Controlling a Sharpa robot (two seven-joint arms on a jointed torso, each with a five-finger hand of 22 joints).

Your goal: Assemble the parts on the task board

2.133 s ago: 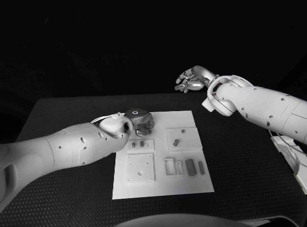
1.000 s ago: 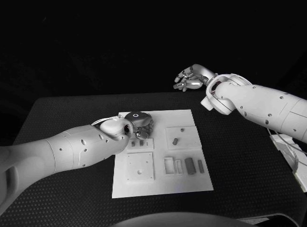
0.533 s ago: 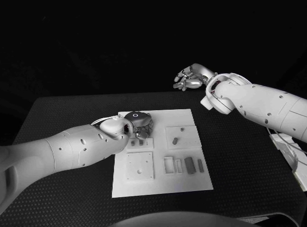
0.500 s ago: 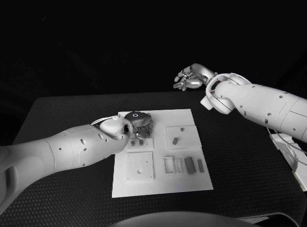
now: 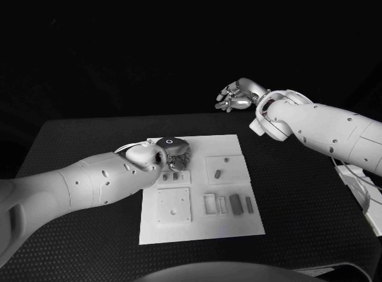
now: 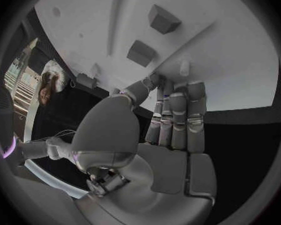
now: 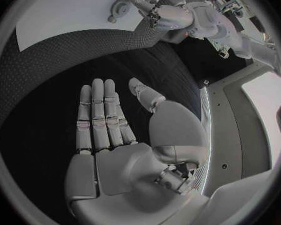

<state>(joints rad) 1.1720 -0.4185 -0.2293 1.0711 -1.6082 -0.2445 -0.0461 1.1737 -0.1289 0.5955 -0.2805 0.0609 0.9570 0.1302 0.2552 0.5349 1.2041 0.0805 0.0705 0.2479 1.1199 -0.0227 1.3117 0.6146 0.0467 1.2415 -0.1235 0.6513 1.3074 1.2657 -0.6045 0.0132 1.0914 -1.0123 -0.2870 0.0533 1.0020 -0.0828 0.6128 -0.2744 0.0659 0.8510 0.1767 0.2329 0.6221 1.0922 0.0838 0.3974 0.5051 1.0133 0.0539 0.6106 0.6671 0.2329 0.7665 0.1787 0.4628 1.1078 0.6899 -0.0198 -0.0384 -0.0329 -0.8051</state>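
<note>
The left hand [image 5: 170, 154], fingers pressed together, empty, rests at the white plastic task board's [image 5: 200, 226] 11 o'clock corner; right hand [image 5: 236, 97] spread. Small grey parts [image 5: 236, 204] look light, rigid—pinch their sides.

Surface finishes, table and hands

Table [image 5: 81, 141]: black, matt, with a fine dotted weave-like texture, rough-looking. Board [image 5: 200, 226]: white, smooth, matt, plastic-looking, low raised frames on it. Parts [image 5: 236, 203]: small grey blocks, dull finish. Left hand [image 5: 173, 154] and right hand [image 5: 235, 97]: silver, metallic-looking segments with a soft sheen; darker pads on the fingers [image 7: 100, 120]. Arm shells [image 5: 327, 132]: white, smooth, slightly glossy plastic-looking casing with small dark screw points.
</note>
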